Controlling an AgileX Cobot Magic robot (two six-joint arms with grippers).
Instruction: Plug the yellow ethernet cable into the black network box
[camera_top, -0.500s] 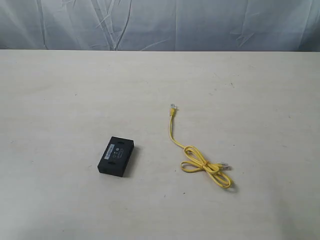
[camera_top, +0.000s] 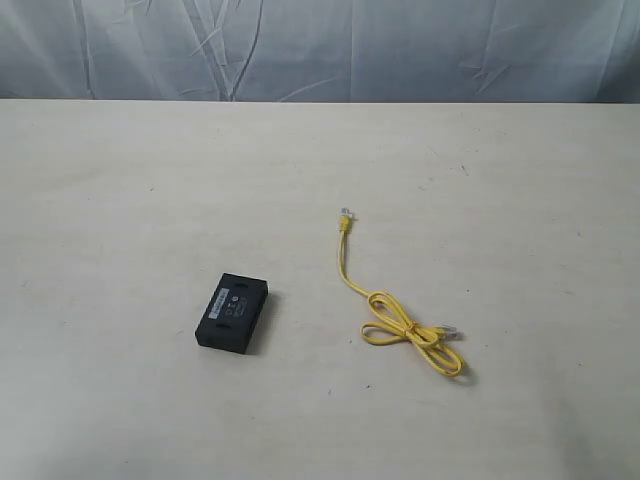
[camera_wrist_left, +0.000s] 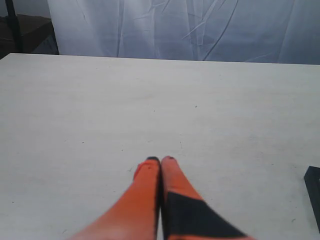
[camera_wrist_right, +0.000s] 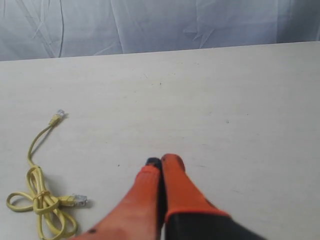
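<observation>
The black network box (camera_top: 232, 313) lies flat on the table, left of centre in the exterior view, its white label strip facing up; only its corner (camera_wrist_left: 314, 186) shows in the left wrist view. To its right lies the yellow ethernet cable (camera_top: 400, 328), loosely knotted, one clear plug (camera_top: 346, 214) pointing to the far side and the other (camera_top: 451, 331) beside the knot. The right wrist view shows the cable (camera_wrist_right: 41, 199) off to one side of my right gripper (camera_wrist_right: 162, 161), which is shut and holds nothing. My left gripper (camera_wrist_left: 160, 159) is shut too, over bare table. Neither gripper appears in the exterior view.
A pale table top (camera_top: 150, 180) runs back to a wrinkled blue-grey cloth backdrop (camera_top: 320, 45). In the left wrist view, dark furniture (camera_wrist_left: 22, 32) stands beyond the table's far corner.
</observation>
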